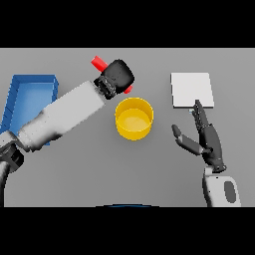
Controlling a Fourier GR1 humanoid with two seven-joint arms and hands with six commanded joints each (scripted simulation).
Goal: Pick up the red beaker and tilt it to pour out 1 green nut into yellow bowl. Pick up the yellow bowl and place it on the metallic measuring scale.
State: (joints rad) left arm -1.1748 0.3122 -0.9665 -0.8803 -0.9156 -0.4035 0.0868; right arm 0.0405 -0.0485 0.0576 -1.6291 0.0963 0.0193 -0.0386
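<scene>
Nearest to me, my right hand hangs over the bare grey table with its fingers straight and spread, thumb out to the side, holding nothing. Its fingertips reach toward the near edge of the metallic measuring scale, the pale square plate that lies just beyond them.

A little further out, between my two arms, stands the yellow bowl, upright on the table. I can see no green nut in it, though its inside is too bright for me to be sure.

Beyond the bowl, my left hand is curled tight round the red beaker, which lies well tilted, one red end poking out up and to the left of my fist and a bit of red showing on the side just behind the bowl's far rim. To the far left sits a blue tray, partly under my left forearm.

I judge I am in the pouring step: beaker gripped and tipped beside the bowl. Next I must bring its mouth fully over the bowl and tilt gently, so that only one nut drops in.
</scene>
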